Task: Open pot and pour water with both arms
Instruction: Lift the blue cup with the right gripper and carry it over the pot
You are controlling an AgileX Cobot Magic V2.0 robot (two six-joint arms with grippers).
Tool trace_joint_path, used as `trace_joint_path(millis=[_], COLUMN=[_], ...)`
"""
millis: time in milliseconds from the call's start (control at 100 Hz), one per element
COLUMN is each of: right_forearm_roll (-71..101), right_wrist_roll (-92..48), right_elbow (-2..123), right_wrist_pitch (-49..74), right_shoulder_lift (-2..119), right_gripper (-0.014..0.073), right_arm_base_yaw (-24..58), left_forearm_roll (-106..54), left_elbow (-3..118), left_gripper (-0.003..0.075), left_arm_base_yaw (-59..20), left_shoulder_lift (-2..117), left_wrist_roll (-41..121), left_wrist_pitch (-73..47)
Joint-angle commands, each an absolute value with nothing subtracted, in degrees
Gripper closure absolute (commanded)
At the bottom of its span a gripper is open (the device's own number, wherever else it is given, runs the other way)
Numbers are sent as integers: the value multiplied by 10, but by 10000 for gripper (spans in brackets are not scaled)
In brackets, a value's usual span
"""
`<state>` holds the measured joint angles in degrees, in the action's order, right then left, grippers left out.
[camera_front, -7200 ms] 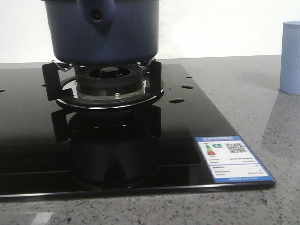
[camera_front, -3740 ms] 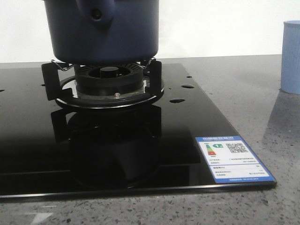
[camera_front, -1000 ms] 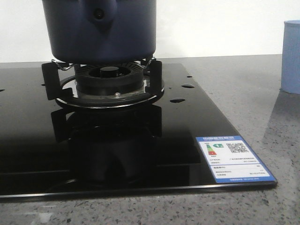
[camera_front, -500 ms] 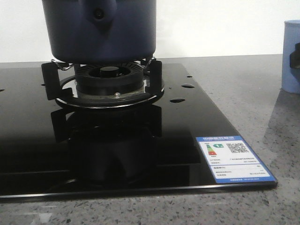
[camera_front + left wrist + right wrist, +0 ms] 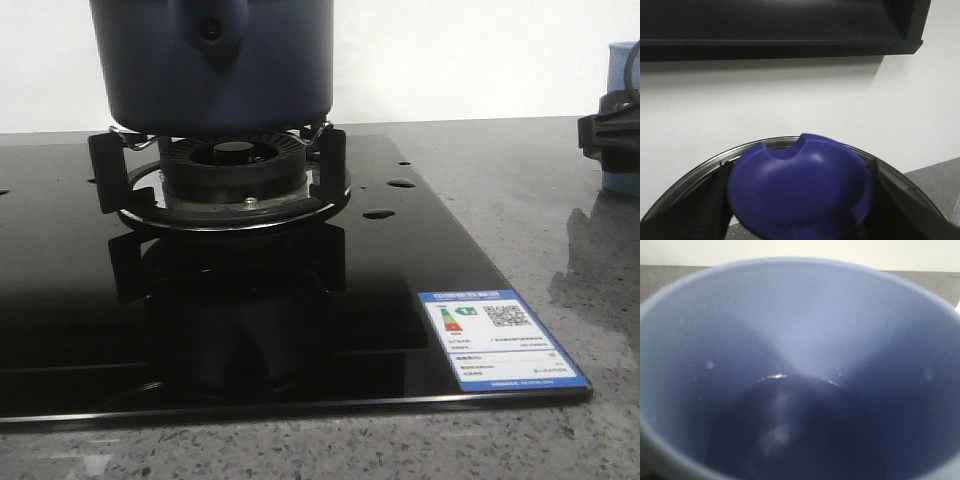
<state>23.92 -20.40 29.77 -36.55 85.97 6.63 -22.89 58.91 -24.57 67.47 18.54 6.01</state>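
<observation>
Movement at the right edge of the front view is what you should note: a dark part of the right gripper (image 5: 612, 135) now stands in front of the cup (image 5: 624, 60), where half a second back only a sliver of it showed and a second back nothing did. You cannot tell from these pictures whether its jaws are spread or closed; the right wrist view shows only the cup's inside (image 5: 800, 360), filling the frame, with a dark pool of water (image 5: 790, 435) low in it and a few bright drops on the wall. That reads as the right arm arriving at the cup, probably to take hold for the pour.

Your pot (image 5: 212, 60) sits at the upper left of the front view, on the burner (image 5: 232, 170) of the black hob (image 5: 400, 300), its lug facing the camera. Against the earliest frames it looks slightly shifted to the left, and it has stayed put over the last second.

In the left wrist view, a blue knob (image 5: 800, 192) fills the lower middle, with a glass lid (image 5: 700, 172) rimmed in metal behind it and dark fingers (image 5: 710, 210) pressed on either side. So the left gripper (image 5: 800, 200) appears clamped on the knob, and the lid seems raised against the wall, off the pot. The opening looks done; pouring remains.
</observation>
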Motion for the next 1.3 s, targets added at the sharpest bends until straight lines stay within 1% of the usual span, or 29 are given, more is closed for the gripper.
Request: trace_joint_path(millis=[0,70,140,220,260,290,500,620,760,880,950,1150,1290], right_forearm_roll=[230,230,230,230,230,230,230,194,143,101,78,5,-55], right_wrist_roll=[-209,-209,-209,-209,-209,-209,-209,-209,-209,-209,-209,-209,-209], right_elbow=[314,314,314,314,314,314,326,367,438,509,549,636,697], right_wrist_pitch=[-425,-425,-428,-430,-427,-421,-341,-233,-115,0,48,104,165], right_shoulder_lift=[850,850,850,849,847,842,765,711,677,675,679,697,731], right_gripper=[38,67,148,261,298,309,307,307,307,307,307,307,307], right_arm_base_yaw=[66,66,66,66,66,66,67,67,68,80,98,166,217], left_forearm_roll=[-231,-231,-231,-231,-231,-231,-231,-231,-231,-231,-231,-231,-231], left_elbow=[613,613,613,613,613,613,613,613,613,613,613,613,613], left_gripper=[364,364,364,364,364,364,364,364,364,364,364,364,364], left_arm_base_yaw=[-245,-245,-245,-245,-245,-245,-245,-245,-245,-245,-245,-244,-244], left_shoulder_lift=[656,656,656,656,656,656,656,656,656,656,656,664,669], left_wrist_roll=[183,183,183,183,183,183,183,183,183,183,183,183,183], left_wrist_pitch=[125,125,126,126,126,126,126,126,126,126,126,131,135])
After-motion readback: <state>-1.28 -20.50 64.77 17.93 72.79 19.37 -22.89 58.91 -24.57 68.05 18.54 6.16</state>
